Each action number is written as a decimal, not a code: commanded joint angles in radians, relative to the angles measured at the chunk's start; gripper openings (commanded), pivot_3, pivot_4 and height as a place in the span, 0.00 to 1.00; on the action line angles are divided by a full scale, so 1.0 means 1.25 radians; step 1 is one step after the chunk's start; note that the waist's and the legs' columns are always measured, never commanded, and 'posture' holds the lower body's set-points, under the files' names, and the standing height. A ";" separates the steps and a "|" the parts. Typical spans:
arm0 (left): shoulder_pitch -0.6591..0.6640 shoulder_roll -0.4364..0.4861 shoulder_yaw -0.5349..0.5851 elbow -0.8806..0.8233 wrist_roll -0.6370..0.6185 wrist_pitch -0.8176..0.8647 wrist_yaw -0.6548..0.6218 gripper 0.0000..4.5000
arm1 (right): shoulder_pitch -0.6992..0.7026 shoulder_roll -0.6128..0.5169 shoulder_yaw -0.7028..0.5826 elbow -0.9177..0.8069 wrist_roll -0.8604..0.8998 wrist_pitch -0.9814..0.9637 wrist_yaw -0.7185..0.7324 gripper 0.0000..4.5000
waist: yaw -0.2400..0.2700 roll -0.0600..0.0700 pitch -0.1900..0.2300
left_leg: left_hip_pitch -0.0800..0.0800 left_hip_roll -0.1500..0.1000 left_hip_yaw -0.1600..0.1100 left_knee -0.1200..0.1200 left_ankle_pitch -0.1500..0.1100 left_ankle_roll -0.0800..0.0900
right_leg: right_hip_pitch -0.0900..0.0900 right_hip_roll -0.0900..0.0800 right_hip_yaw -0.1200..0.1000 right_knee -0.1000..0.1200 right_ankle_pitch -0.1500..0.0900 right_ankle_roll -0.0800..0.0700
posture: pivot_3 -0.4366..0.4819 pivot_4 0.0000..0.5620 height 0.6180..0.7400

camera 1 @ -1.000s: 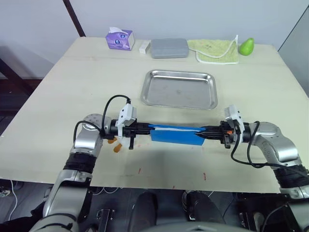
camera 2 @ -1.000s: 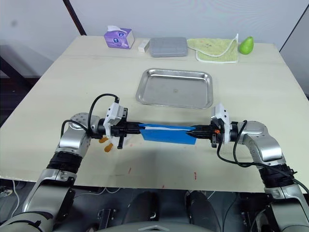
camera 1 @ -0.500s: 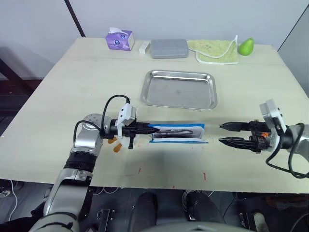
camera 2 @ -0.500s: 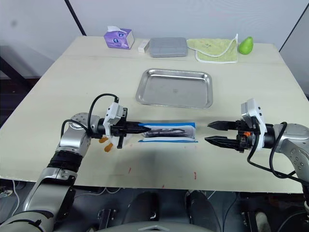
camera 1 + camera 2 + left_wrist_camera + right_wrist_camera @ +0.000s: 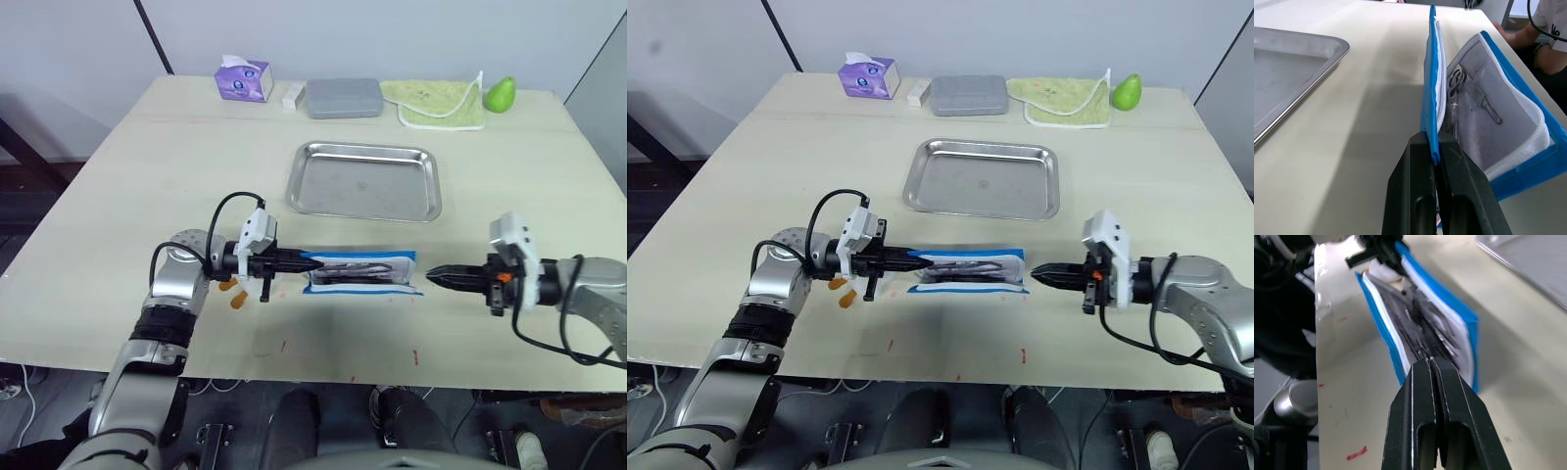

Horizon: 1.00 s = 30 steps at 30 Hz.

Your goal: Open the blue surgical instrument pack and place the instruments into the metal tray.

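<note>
**Pack partly opened; instruments not yet transferred**

Status: the blue surgical instrument pack [image 5: 360, 271] lies on the tabletop [image 5: 147, 176] just in front of the metal tray [image 5: 364, 181], on the robot's side of it and apart from its rim. The pack is half open: the whitish lining shows between two blue flaps, and the instruments [image 5: 1458, 93] lie inside it. In the left wrist view, ring handles and a thin shaft are visible against the lining; an exact count is not possible.

Left gripper [image 5: 294, 261]: fingers clenched on the pack's left edge, pinching one blue flap upright, as the left wrist view shows clearly.

Right gripper [image 5: 438, 275]: fingers pressed together with nothing between them, tips pointing at the pack's right end, just beside it and not touching.

Tray: bare metal, no instrument in it.

Judgement of progress:
- Done: opening step only in part; contents are exposed and reachable.
- Left: the rest of the opening and the whole transfer. Every instrument is in the pack.
- Next likely need: the front flap must be laid down flat; then the right fingers must part before they can take a tool out of the lining, while the left holds the flap aside.

Also beyond the tray, along the far edge: purple tissue box [image 5: 243, 78], grey case [image 5: 343, 97], green cloth [image 5: 433, 101], green pear-shaped object [image 5: 501, 94].
</note>
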 commanded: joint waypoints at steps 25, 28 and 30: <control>-0.145 -0.066 -0.064 0.216 0.178 -0.075 0.136 0.00 | 0.078 0.008 0.246 -0.005 -0.268 -0.164 0.011 0.01 | 0.003 0.000 0.000 | 0.000 0.000 0.000 0.001 0.000 0.000 | 0.000 0.000 0.000 0.000 0.000 0.000 | 0.48 0.27 1.00; -0.173 -0.082 -0.077 0.266 0.210 -0.107 0.155 0.00 | 0.085 0.007 0.254 0.005 -0.288 -0.177 0.011 0.01 | 0.006 -0.001 0.000 | 0.000 0.000 -0.001 0.001 0.000 0.000 | 0.000 0.000 -0.001 0.000 0.000 0.000 | 0.48 0.27 1.00; -0.189 -0.090 -0.083 0.296 0.227 -0.126 0.165 0.00 | 0.087 0.010 0.256 0.009 -0.295 -0.182 0.012 0.01 | 0.007 -0.001 -0.001 | 0.000 -0.001 -0.001 0.001 0.000 0.000 | 0.001 0.000 -0.001 0.000 0.000 0.000 | 0.48 0.27 1.00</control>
